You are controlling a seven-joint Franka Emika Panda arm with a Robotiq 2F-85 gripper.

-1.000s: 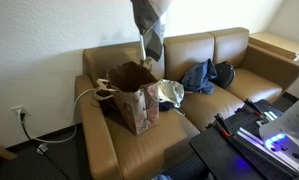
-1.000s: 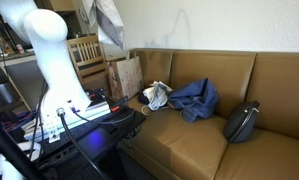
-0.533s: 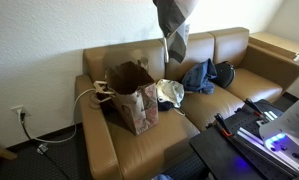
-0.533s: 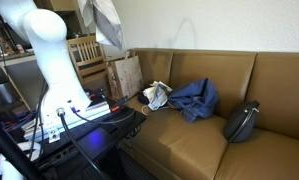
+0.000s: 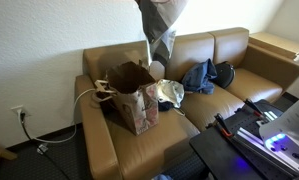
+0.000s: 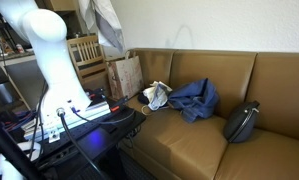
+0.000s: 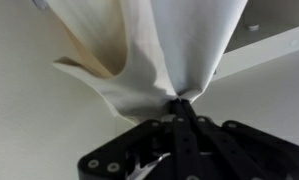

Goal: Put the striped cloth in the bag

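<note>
Item: striped cloth [image 5: 159,30], one piece, hanging full length in the air above the sofa [image 5: 244,80]. The wrist view shows the gripper [image 7: 179,106] with its jaws pressed together on a small gathered fold at the cloth's top. Position: in an exterior view the cloth's lower tip is below the backrest line, and the open mouth of the bag [image 5: 134,95] lies at about 8 o'clock from that tip, near it but not under it. Hazards, as judged:

- If let go here, the cloth would likely drape over the bag's rim or fall at 6 o'clock onto the pale crumpled cloth [image 5: 169,93] beside the bag.
- If lowered off-centre, the trailing end could drag on the rim and tip the bag, which stands unsupported on a soft cushion.
- The pinch holds only a narrow bunch of fabric, so a swing could work it loose.

Count:

- Striped cloth, one.
- Brown paper bag, one, upright and open at the top.
- Gripper, one.
- Sofa, one.
- Pale crumpled cloth, one.
- Blue garment [image 6: 194,98], one, at 3 o'clock of the pale cloth.
- Dark pouch [image 6: 241,122], one, further along the seat.
- Wooden chair [image 6: 84,50], one, behind the bag.
</note>
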